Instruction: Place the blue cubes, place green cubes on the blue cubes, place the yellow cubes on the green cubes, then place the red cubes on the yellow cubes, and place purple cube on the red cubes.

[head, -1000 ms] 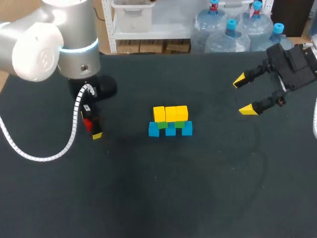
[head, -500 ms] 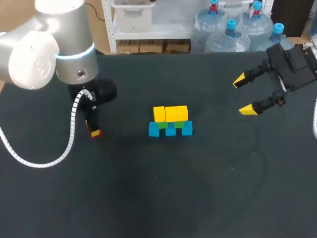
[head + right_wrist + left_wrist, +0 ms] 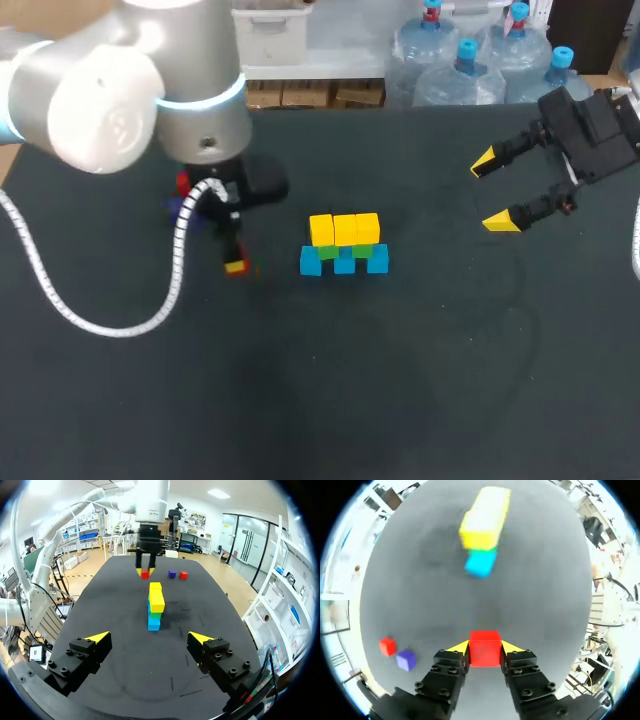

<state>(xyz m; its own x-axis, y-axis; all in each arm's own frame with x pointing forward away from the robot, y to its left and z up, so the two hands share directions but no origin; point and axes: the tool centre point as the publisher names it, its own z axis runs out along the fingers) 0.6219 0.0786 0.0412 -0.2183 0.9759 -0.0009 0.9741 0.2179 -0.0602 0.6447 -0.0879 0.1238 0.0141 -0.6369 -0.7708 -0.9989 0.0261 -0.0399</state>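
On the dark table (image 3: 400, 380), the left arm (image 3: 150, 90) hangs beside the blue-green-yellow stack (image 3: 344, 243), with the right gripper (image 3: 492, 192) spread empty well apart; the left wrist view plainly shows the left gripper (image 3: 485, 647) clamping a red cube (image 3: 485, 649), with a spare red cube (image 3: 387, 646) and a purple cube (image 3: 406, 660) nearby, partly arm-hidden from above.
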